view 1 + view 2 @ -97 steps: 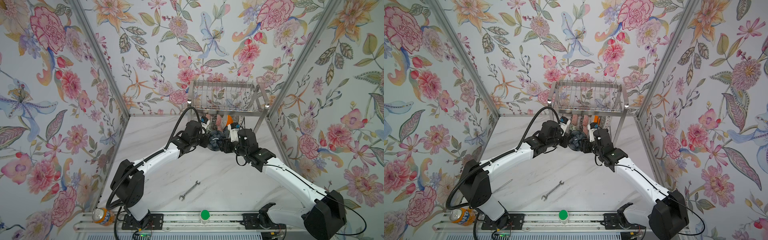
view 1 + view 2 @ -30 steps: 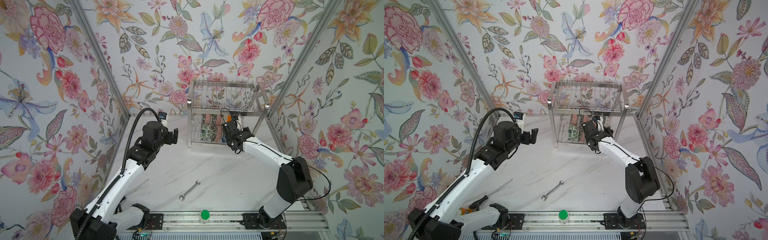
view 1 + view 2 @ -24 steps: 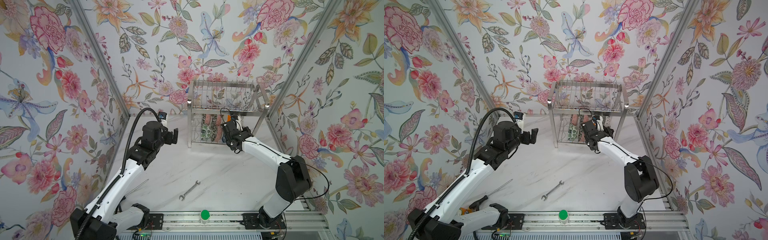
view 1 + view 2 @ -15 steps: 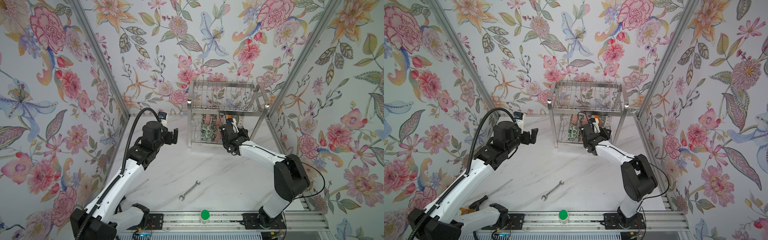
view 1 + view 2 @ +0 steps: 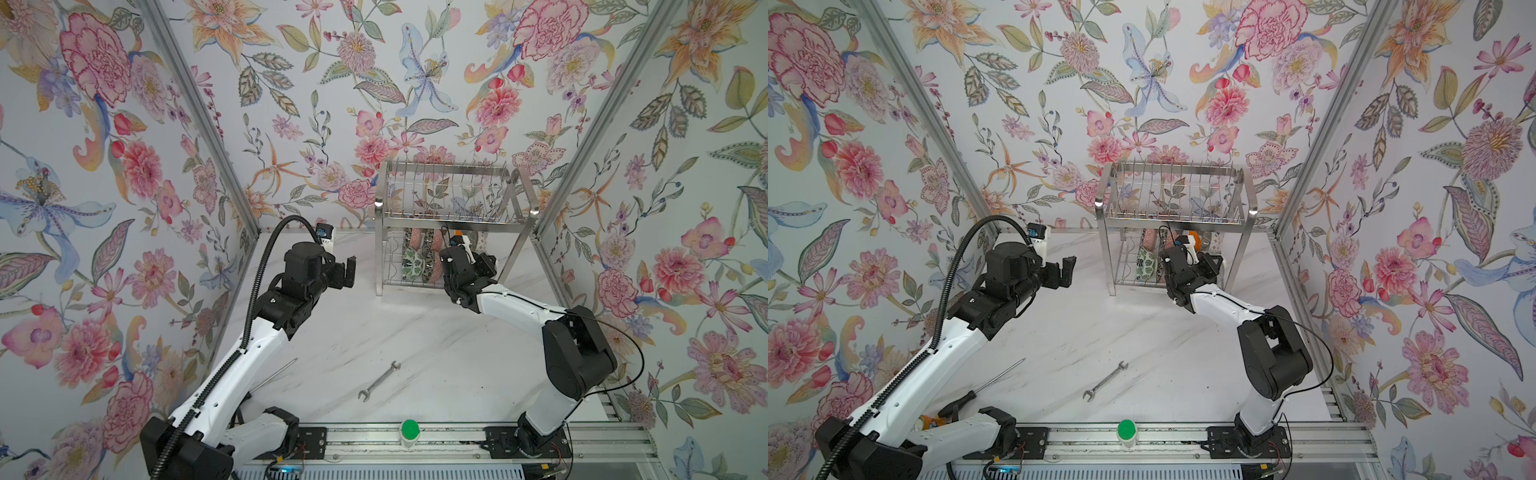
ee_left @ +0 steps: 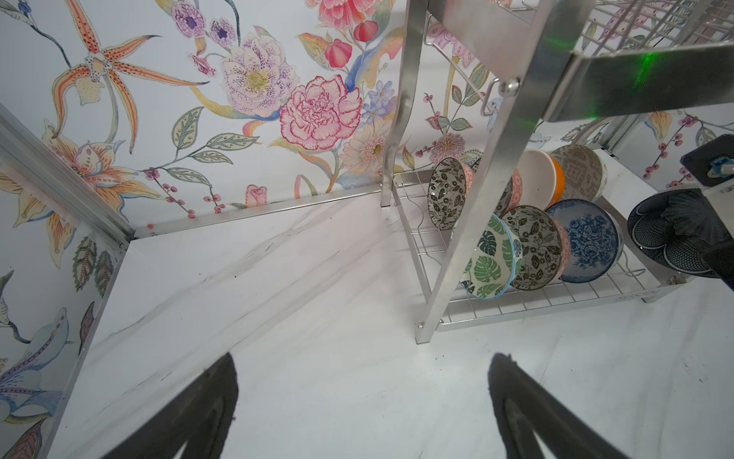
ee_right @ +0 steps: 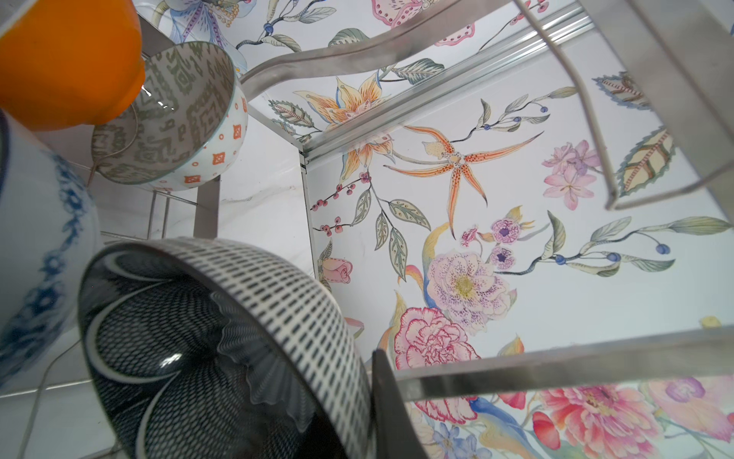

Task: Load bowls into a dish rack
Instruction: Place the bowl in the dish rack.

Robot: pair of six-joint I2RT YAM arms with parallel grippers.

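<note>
Clamped by its rim in the right gripper [image 7: 375,397] at the end of the dish rack's [image 6: 516,310] lower tier, the black-and-white net-patterned bowl [image 7: 222,357] looks rigid, glazed-slick and chippable, best held at that thin rim; the left gripper [image 6: 361,381] hangs wide apart, empty, well outside the rack.

Perhaps eight bowls [image 6: 588,246] (post hides one), one dish rack [image 5: 453,221], one wrench [image 5: 380,381], one screwdriver [image 5: 998,376].

You have a green-leaf bowl [image 6: 492,256], a black floral bowl [image 6: 534,246], a blue-rose bowl [image 6: 588,246], and a navy mesh-patterned bowl [image 7: 198,357].
</note>
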